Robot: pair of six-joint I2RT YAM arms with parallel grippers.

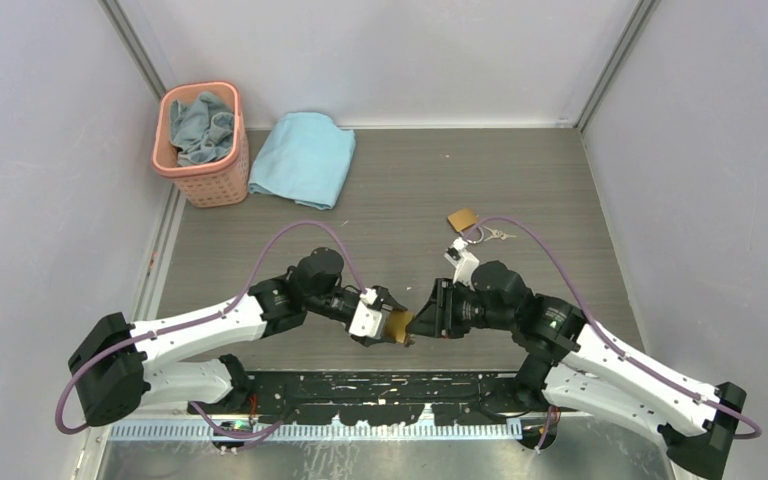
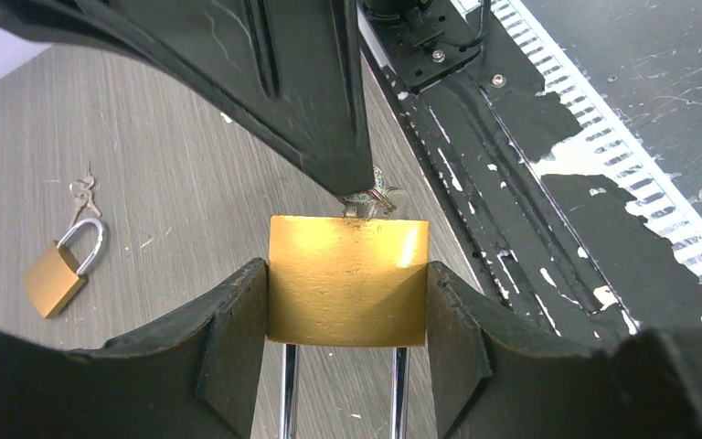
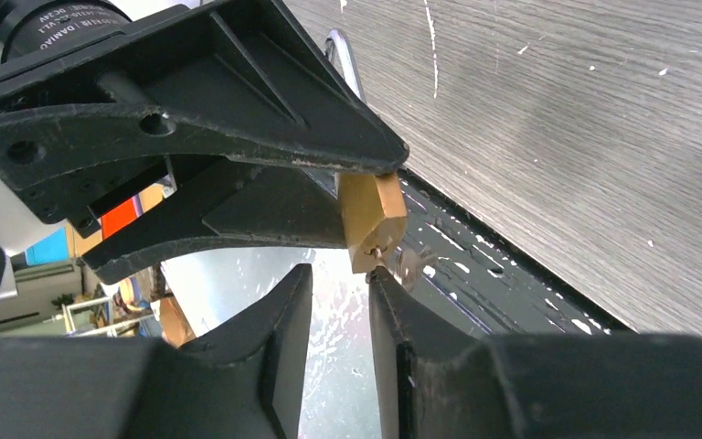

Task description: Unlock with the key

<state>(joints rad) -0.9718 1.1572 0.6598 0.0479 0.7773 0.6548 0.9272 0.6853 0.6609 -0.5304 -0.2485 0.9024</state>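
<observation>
My left gripper (image 1: 392,322) is shut on a brass padlock (image 2: 347,274), its pads on the two sides of the body and the steel shackle pointing back at the wrist. The lock's keyhole end faces my right gripper (image 1: 423,317). A small silver key (image 2: 379,197) sticks out of that end; in the right wrist view the key (image 3: 409,265) sits just past my right fingertip. My right gripper (image 3: 340,274) has its jaws apart with nothing between them, right in front of the padlock (image 3: 370,215).
A second brass padlock (image 1: 463,218) with a small bunch of keys (image 1: 500,235) lies on the table behind my right arm. A pink basket (image 1: 203,145) with cloths and a folded blue towel (image 1: 303,158) are at the back left. The black base rail (image 1: 380,385) runs under the grippers.
</observation>
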